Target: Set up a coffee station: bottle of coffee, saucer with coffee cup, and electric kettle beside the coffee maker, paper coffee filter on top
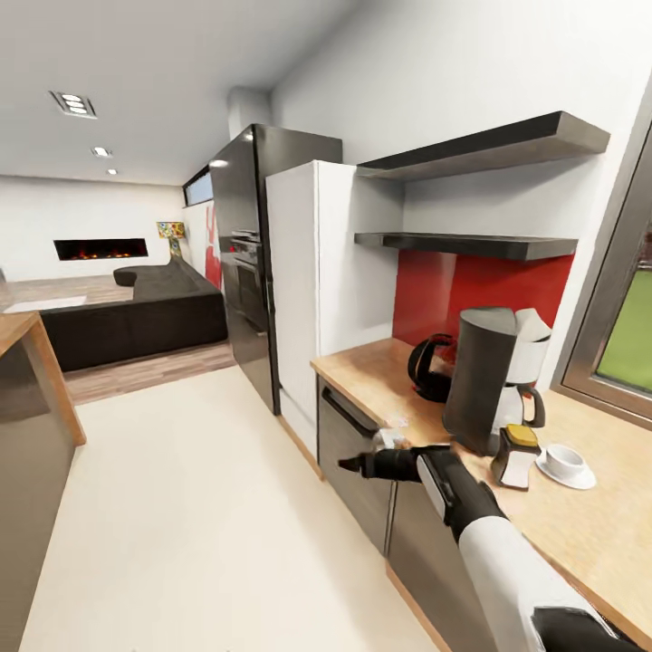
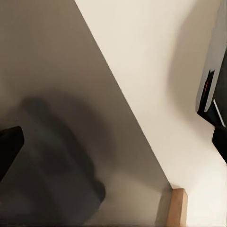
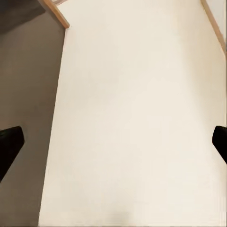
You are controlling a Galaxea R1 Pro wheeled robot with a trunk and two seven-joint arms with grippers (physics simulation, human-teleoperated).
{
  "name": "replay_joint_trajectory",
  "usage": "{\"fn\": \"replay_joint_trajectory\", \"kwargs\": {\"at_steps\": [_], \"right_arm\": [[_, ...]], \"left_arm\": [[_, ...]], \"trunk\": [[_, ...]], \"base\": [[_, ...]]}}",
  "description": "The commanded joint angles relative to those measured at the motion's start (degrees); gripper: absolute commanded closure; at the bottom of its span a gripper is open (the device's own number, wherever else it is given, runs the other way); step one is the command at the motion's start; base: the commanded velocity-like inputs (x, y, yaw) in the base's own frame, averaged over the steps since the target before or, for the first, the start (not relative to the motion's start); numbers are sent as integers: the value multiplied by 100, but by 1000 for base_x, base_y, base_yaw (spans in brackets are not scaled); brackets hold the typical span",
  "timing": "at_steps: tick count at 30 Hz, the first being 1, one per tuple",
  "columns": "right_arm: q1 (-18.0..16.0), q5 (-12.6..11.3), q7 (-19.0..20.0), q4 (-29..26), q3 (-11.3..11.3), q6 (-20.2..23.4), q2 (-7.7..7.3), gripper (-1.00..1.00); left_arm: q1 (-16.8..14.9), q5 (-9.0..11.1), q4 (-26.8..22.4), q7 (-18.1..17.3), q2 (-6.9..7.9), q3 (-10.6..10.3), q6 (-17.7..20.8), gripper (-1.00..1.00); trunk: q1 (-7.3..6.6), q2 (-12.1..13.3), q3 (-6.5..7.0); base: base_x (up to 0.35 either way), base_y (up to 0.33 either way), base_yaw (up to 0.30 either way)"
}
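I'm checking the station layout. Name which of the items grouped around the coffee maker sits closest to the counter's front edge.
The bottle of coffee, yellow-capped, stands nearest the front edge of the countertop, ahead of the cup on its saucer and the kettle.

The room is evenly and brightly lit. Recessed ceiling lights (image 1: 74,103) glow at the upper left, and daylight enters through the window (image 1: 625,317) at the right. The fireplace (image 1: 100,248) on the far wall adds a small orange glow. The black refrigerator (image 1: 249,263) carries a soft highlight along its top edge. Shadows are soft: a faint one lies under each wall shelf (image 1: 466,243), and a diffuse dark patch falls on the grey panel (image 2: 56,142) in the left wrist view. The head view bends straight lines toward its edges and looks slightly soft throughout. Both wrist views are blurred, with no crisp edges on the pale floor (image 3: 137,113).
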Motion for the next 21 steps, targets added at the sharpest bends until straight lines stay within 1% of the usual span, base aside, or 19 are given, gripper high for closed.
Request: {"fn": "replay_joint_trajectory", "kwargs": {"at_steps": [1,3,4,5,6,8,9,10,11,12,13,14,16,17,19,20,21], "right_arm": [[-4,46,57,330,-47,-106,15,-100],[-4,56,60,823,-41,-409,42,-100],[-4,68,58,1107,2,-641,53,-100],[-4,104,55,1494,117,-997,65,-100],[-4,141,51,1717,208,-1209,68,-100],[-4,214,35,2151,335,-1506,70,-100],[-4,257,17,2527,381,-1654,59,-100],[-4,281,-20,2803,398,-1756,39,-100],[-4,289,-56,2941,404,-1819,31,-100],[5,317,-295,3266,420,-2086,-5,-100],[126,329,-633,3421,428,-2337,-55,-100],[367,333,-1051,3500,433,-2508,-86,-100],[713,334,-1711,3548,435,-2618,-109,-100],[803,334,-1881,3555,436,-2634,-110,-100],[1147,333,-2526,3571,437,-2672,-110,-100],[1226,333,-2669,3573,437,-2676,-109,-100],[1386,333,-2923,3578,437,-2680,-103,-100]], "left_arm": [[8,-11,-23,2,-7,36,33,-100],[8,-14,-22,2,-20,35,32,-100],[8,-19,-21,2,-25,32,29,-100],[8,-24,-22,2,-32,30,27,-100],[8,-26,-22,-2,-34,29,26,-100],[8,-27,-23,-2,-37,28,25,-100],[8,-28,-23,-5,-38,28,25,-100],[8,-28,-20,-6,-37,25,25,-100],[8,-28,-19,-6,-35,23,25,-100],[8,-30,-17,-7,-37,19,25,-100],[8,-34,-16,-7,-38,15,25,-100],[8,-36,-15,-11,-40,11,25,-100],[8,-37,-15,-14,-44,6,25,-100],[8,-37,-15,-14,-45,5,25,-100],[8,-37,-14,-15,-47,3,25,-100],[8,-37,-14,-16,-45,2,25,-100],[8,-37,-14,-16,-43,2,23,-100]], "trunk": [[3,-3,1],[3,-3,1],[3,-3,1],[3,-3,1],[3,-3,1],[3,-3,1],[3,-3,1],[3,-3,1],[3,-3,1],[3,-3,1],[3,-3,1],[3,-3,1],[3,-3,1],[3,-3,1],[3,-3,1],[3,-3,1],[3,-3,1]], "base": [[0,0,278],[0,0,278],[0,0,278],[0,0,278],[0,0,278],[0,0,278],[0,0,278],[0,0,278],[0,0,278],[0,0,278],[0,0,278],[0,0,278],[0,0,278],[0,0,278],[0,0,278],[0,0,278],[0,0,278]]}}
